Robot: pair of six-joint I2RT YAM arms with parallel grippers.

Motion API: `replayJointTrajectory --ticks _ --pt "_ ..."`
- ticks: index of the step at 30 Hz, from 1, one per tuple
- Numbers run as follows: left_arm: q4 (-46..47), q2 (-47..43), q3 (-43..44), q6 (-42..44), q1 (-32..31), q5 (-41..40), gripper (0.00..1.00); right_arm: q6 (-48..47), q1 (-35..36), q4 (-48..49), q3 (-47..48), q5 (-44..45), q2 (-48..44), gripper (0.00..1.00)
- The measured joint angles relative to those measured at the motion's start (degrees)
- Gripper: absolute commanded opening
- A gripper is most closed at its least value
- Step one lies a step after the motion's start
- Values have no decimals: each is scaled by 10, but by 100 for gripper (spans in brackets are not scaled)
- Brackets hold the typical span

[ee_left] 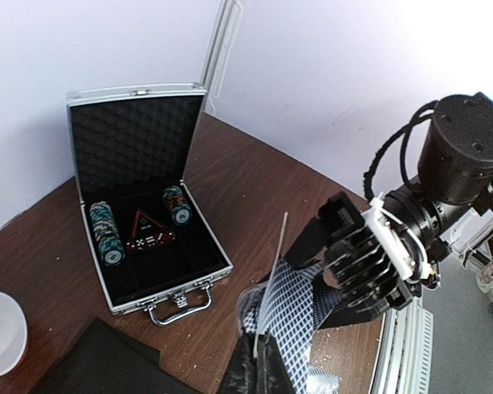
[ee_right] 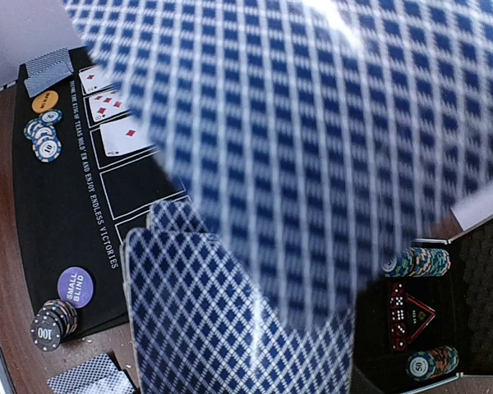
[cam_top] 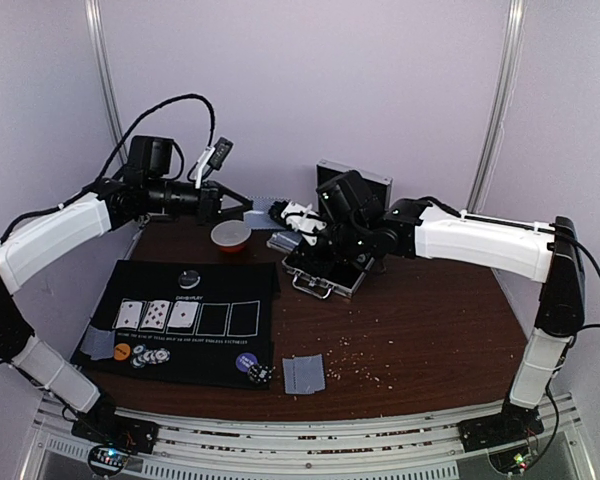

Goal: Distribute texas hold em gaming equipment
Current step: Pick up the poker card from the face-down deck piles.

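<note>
My right gripper (cam_top: 298, 217) is shut on a small deck of blue-backed cards (ee_right: 230, 320) at the back of the table, above the open case. The deck fills the lower middle of the right wrist view and hides the fingers. My left gripper (ee_left: 271, 349) is shut on a single card (ee_left: 274, 271), seen edge-on, right against the deck (ee_left: 316, 308). In the top view the left gripper (cam_top: 242, 203) meets the right one. Three face-up cards (cam_top: 155, 315) lie on the black mat (cam_top: 220, 345), with striped chips (cam_top: 145, 357), an orange disc (cam_top: 122, 351), a purple disc (cam_top: 246, 362) and a black disc (cam_top: 189, 279).
An open aluminium case (ee_left: 152, 300) holds chip stacks (ee_left: 104, 232) and red dice (ee_left: 150, 240) below the grippers. A white bowl (cam_top: 230, 235) stands behind the mat. Face-down cards lie at the mat's left (cam_top: 97, 343) and on the table at its right (cam_top: 303, 373).
</note>
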Motion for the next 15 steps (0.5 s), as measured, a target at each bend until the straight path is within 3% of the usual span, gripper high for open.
replayJointTrajectory --ticks 5,9,15 --pt "63 -39 -80 -107 58 -29 0 10 -6 0 -1 9 0 43" --pt "146 -126 -242 -258 85 -122 0 17 -8 3 -5 13 -1 43" --pt "185 -226 -395 -420 78 -276 0 24 -9 5 -12 13 -7 43"
